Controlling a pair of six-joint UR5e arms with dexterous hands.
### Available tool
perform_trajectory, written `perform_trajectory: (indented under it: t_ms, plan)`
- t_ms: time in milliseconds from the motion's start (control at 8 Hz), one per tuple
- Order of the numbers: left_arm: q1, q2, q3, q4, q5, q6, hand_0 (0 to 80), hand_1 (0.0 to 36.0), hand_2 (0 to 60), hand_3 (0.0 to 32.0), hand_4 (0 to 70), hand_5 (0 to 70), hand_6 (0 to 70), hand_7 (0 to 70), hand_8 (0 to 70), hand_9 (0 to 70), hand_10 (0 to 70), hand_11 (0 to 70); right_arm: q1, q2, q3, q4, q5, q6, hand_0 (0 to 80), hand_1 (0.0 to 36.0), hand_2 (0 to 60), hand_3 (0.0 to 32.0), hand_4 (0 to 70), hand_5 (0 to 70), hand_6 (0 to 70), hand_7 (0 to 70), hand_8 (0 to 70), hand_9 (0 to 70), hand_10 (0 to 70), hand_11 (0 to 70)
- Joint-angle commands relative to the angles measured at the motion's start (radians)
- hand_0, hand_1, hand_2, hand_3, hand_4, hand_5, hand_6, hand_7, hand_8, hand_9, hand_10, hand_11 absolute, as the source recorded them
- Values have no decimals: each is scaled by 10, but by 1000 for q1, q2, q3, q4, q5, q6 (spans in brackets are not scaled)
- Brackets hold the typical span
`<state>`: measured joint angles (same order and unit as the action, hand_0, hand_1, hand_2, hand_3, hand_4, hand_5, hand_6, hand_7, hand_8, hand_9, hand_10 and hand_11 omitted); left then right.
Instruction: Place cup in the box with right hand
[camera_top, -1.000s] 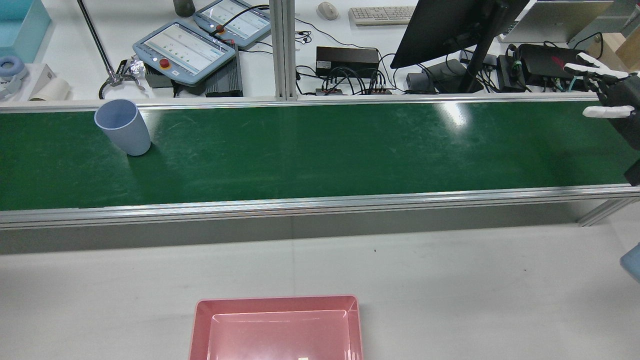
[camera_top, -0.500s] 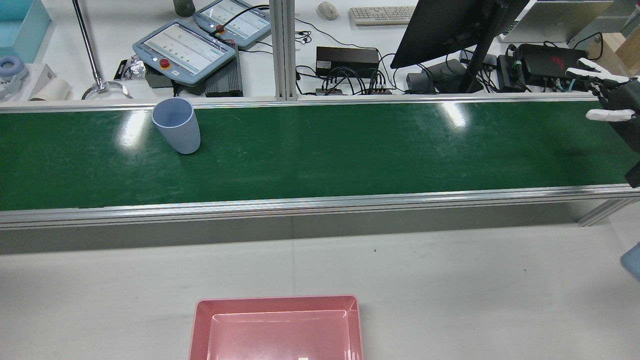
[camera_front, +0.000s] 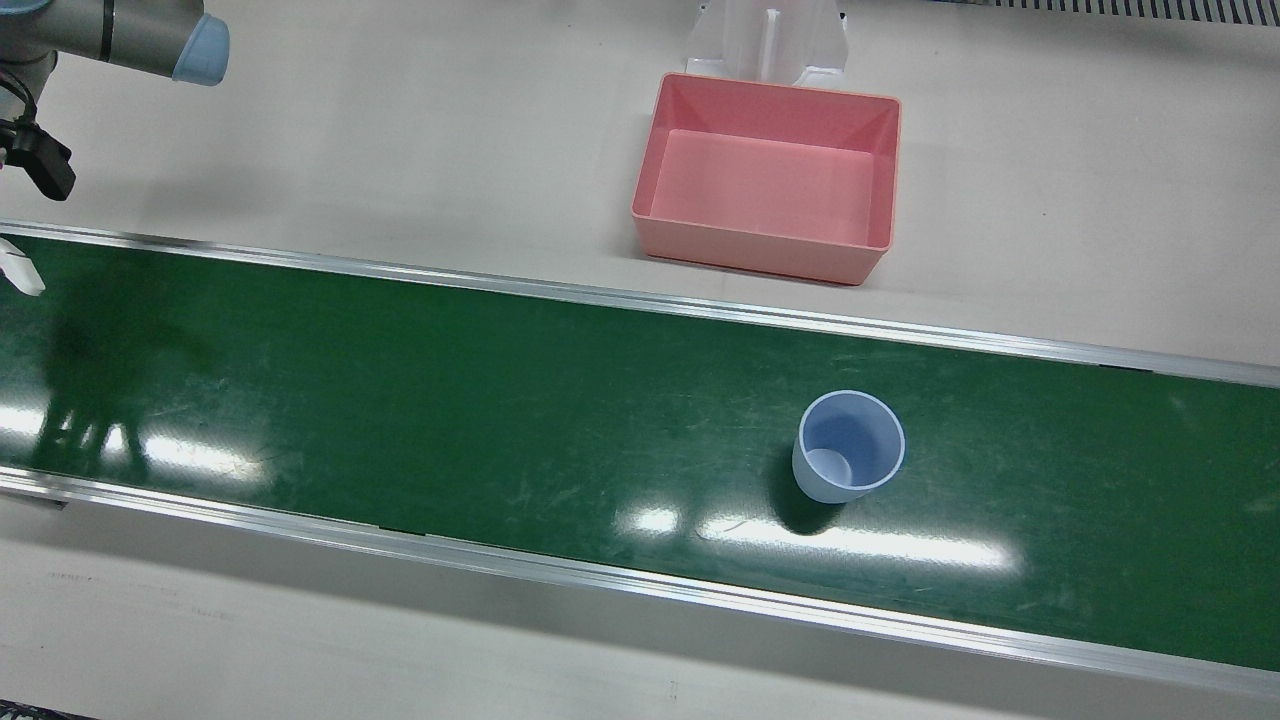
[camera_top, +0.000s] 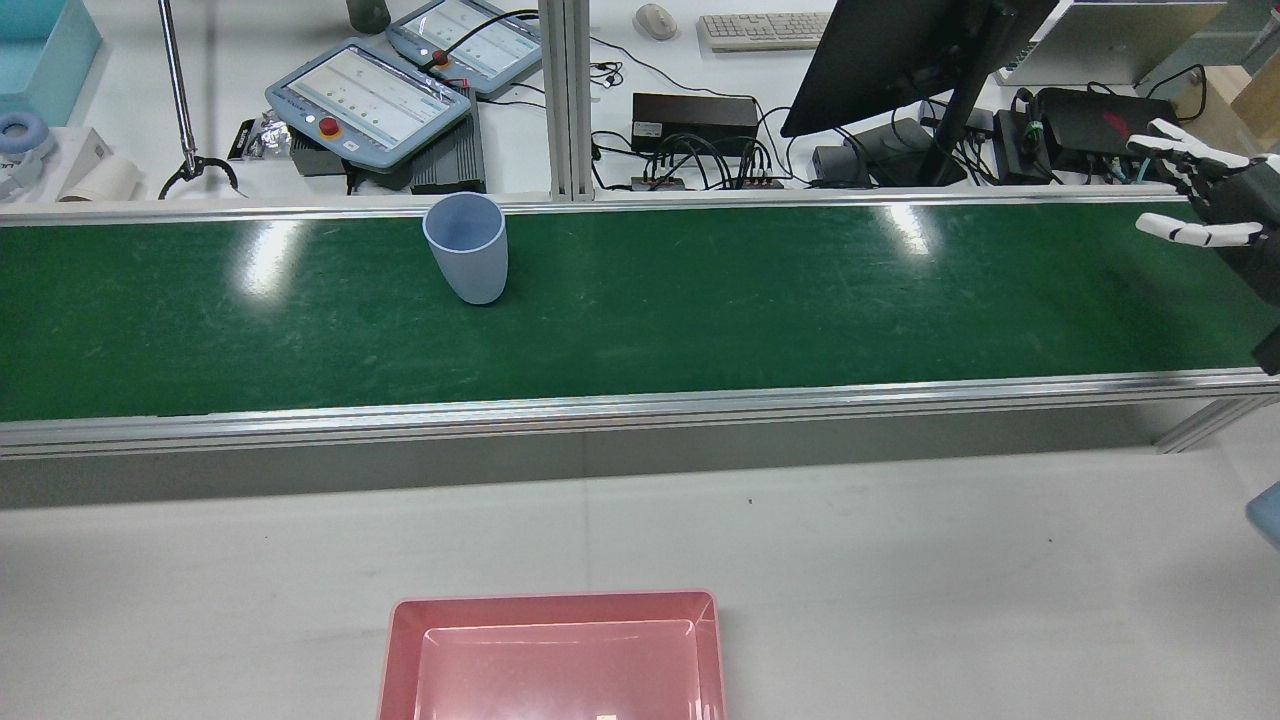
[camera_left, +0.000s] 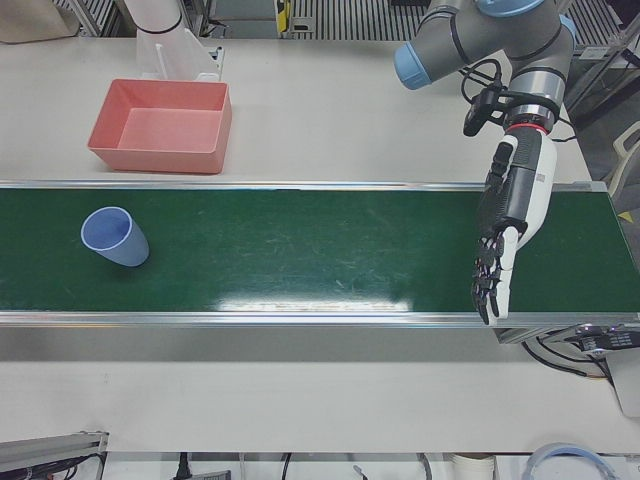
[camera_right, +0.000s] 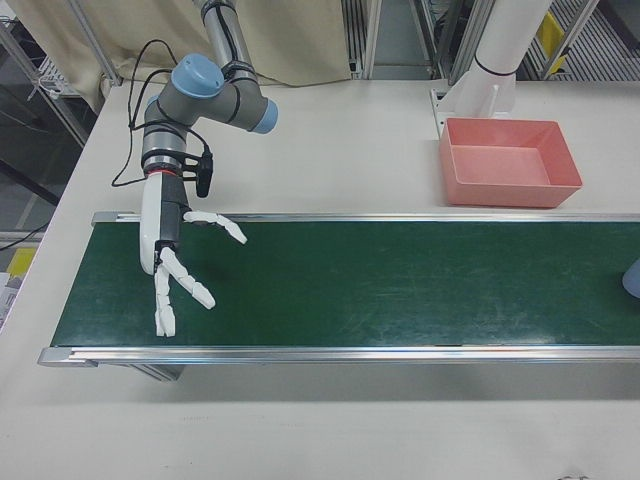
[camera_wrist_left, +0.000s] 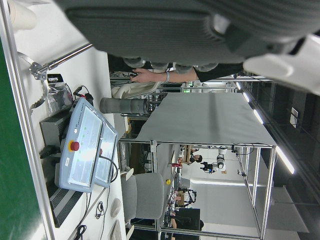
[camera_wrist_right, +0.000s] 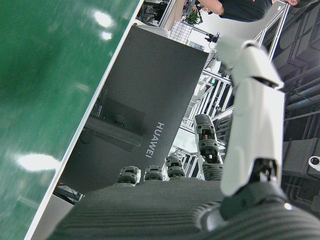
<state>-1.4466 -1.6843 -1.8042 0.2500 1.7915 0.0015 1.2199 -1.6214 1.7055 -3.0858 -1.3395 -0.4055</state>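
A light blue cup (camera_top: 466, 247) stands upright on the green conveyor belt (camera_top: 760, 300), about midway between its rails; it also shows in the front view (camera_front: 848, 445) and the left-front view (camera_left: 113, 237). The empty pink box (camera_top: 555, 660) sits on the white table beside the belt (camera_front: 768, 178). My right hand (camera_right: 175, 265) is open, fingers spread, above the belt's end, far from the cup; it shows at the rear view's right edge (camera_top: 1215, 195). My left hand (camera_left: 508, 235) is open, fingers pointing nearly level, over the belt's opposite end.
Aluminium rails (camera_top: 640, 405) run along both sides of the belt. Beyond the far rail stand teach pendants (camera_top: 370, 95), a monitor (camera_top: 900, 50) and cables. A white pedestal (camera_front: 768, 35) stands just behind the box.
The cup has travelled along the belt towards my right hand, to the right in the rear view. My right hand has shifted only slightly.
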Motion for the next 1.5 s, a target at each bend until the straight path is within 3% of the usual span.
perform_trajectory:
  t_ms: [0,125,250,500,625,750,875,1000,1125,1250,1375]
  plan:
    - [0,0,0,0,-1,0,0,0,0,0,0,0,0,0,0,0,0,0,29,21,2,-5,-70,-9,646,314,292,62,0,102,32,75,5,23,17,63]
    - [0,0,0,0,-1,0,0,0,0,0,0,0,0,0,0,0,0,0,21,23,-4,-5,-70,-9,490,131,56,112,1,51,17,84,0,24,2,23]
    - [0,0,0,0,0,0,0,0,0,0,0,0,0,0,0,0,0,0,23,23,-4,-5,-70,-9,503,114,0,128,13,50,18,97,3,31,3,23]
    - [0,0,0,0,0,0,0,0,0,0,0,0,0,0,0,0,0,0,23,23,-4,-5,-70,-9,480,120,84,112,36,44,20,107,7,40,8,28]
    - [0,0,0,0,-1,0,0,0,0,0,0,0,0,0,0,0,0,0,27,23,-3,-5,-69,-7,505,124,29,70,72,50,29,131,8,45,16,43]
    - [0,0,0,0,0,0,0,0,0,0,0,0,0,0,0,0,0,0,35,23,2,-7,-69,-4,517,152,62,12,91,56,43,165,10,54,28,60]
    - [0,0,0,0,0,0,0,0,0,0,0,0,0,0,0,0,0,0,35,23,0,-7,-69,-4,516,156,65,0,100,56,44,167,8,52,28,61]
    - [0,0,0,0,-1,0,0,0,0,0,0,0,0,0,0,0,0,0,32,23,-3,-7,-69,-4,519,135,0,0,127,53,44,168,8,52,27,58]
    - [0,0,0,0,-1,0,0,0,0,0,0,0,0,0,0,0,0,0,23,23,-4,-7,-66,-7,500,156,101,16,82,52,42,167,9,54,26,57]
    - [0,0,0,0,-1,0,0,0,0,0,0,0,0,0,0,0,0,0,-3,24,-4,-7,-61,-9,507,136,32,44,83,53,38,164,10,54,23,52]
    - [0,0,0,0,-1,0,0,0,0,0,0,0,0,0,0,0,0,0,-17,37,-4,-8,-58,-9,499,143,66,60,67,52,37,166,10,55,22,51]
